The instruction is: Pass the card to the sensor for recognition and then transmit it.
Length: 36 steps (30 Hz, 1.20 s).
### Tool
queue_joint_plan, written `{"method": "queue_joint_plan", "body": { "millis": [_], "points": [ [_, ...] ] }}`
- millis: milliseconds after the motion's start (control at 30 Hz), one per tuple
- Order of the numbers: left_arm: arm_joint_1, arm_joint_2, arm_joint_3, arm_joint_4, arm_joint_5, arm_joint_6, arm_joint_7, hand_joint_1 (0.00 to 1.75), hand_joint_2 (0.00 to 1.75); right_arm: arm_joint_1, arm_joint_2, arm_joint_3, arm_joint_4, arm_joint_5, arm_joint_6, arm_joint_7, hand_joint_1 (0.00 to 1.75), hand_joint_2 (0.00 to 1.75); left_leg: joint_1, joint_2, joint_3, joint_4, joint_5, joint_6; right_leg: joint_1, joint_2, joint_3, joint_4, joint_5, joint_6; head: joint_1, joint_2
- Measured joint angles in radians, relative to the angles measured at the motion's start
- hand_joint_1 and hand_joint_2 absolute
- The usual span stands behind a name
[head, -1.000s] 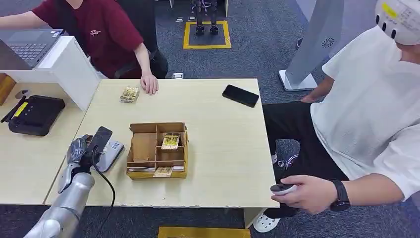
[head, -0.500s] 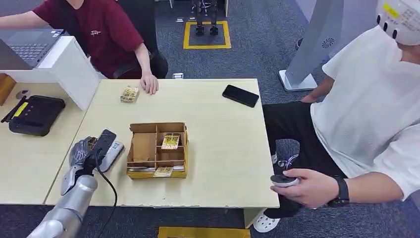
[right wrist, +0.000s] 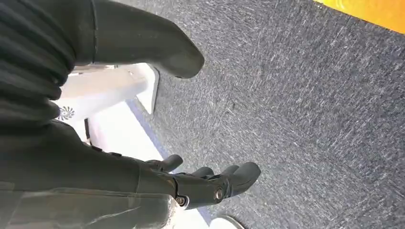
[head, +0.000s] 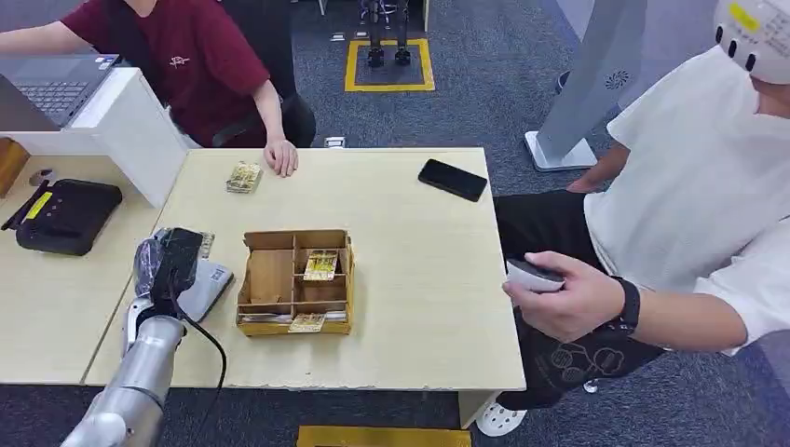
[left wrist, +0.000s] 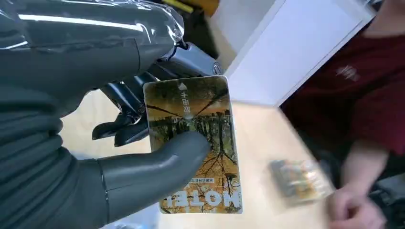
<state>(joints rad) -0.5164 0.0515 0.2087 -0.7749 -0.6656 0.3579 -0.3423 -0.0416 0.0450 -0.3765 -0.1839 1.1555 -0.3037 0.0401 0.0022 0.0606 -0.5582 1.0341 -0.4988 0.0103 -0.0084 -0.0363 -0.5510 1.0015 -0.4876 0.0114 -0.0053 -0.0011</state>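
Card (left wrist: 193, 148): 1 item, printed "HOTEL", pinched between thumb and fingers of the left hand (head: 168, 265) above the grey sensor (head: 207, 284) at the table's (head: 419, 279) left edge. Right hand (right wrist: 210, 183): held over carpet, fingers apart, nothing grasped.

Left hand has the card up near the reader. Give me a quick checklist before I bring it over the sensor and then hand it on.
1. Card held: ok. The left hand pinches the card between thumb and fingers.
2. Card face free: partly. The thumb covers the middle of the printed side.
3. Card over the sensor: cannot tell. In the head view the hand hides part of the card and part of the reader.
4. Path on the table: ok. The compartment box lies beside the reader, apart from the hand.
5. Receiver ready: cannot tell. A person's hand rests at the table's far edge.
6. Right hand: ok, holding nothing, hanging above the floor.
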Motion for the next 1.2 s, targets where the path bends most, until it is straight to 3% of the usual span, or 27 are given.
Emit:
{"method": "queue_joint_plan", "body": {
  "millis": [100,333,667,833,1200],
  "points": [
    [-0.001,-0.009,0.003,-0.063,0.062,0.055,-0.073,1.75,1.75,-0.001,0.0,-0.001,0.0,0.02,0.008,-0.003,0.0,1.75,0.0,0.0,0.0,0.0,0.0,0.0,0.0,0.0,0.0,0.0,0.0,0.0,0.001,0.0],
    [-0.074,-0.014,0.005,-0.117,0.076,0.148,-0.084,1.75,1.75,-0.006,0.001,-0.001,0.0,0.061,0.015,-0.013,0.0,1.75,0.0,0.0,0.0,0.0,0.0,0.0,0.0,0.0,-0.001,0.0,0.0,0.0,0.0,0.0],
    [-0.174,-0.014,0.024,-0.07,0.032,0.317,-0.109,1.75,1.75,-0.016,0.009,0.002,0.0,0.1,0.018,-0.009,0.0,1.75,0.0,0.0,-0.001,0.0,0.001,0.0,0.0,0.0,-0.001,0.001,0.0,0.0,0.0,0.0],
    [-0.219,-0.028,0.11,-0.022,-0.109,0.325,-0.13,1.75,1.75,-0.023,0.013,0.003,-0.002,0.113,0.018,-0.008,0.0,1.75,0.0,0.0,-0.001,0.0,0.001,-0.001,0.0,0.0,-0.001,0.001,0.0,0.0,0.0,0.0],
    [-0.236,-0.061,0.206,0.006,-0.167,0.325,-0.187,1.75,1.75,-0.022,0.017,0.003,-0.004,0.124,0.017,-0.005,0.0,1.75,0.0,0.0,-0.001,0.0,0.001,-0.001,0.0,0.0,-0.001,0.001,0.0,0.0,0.0,0.0]
  ]
}}
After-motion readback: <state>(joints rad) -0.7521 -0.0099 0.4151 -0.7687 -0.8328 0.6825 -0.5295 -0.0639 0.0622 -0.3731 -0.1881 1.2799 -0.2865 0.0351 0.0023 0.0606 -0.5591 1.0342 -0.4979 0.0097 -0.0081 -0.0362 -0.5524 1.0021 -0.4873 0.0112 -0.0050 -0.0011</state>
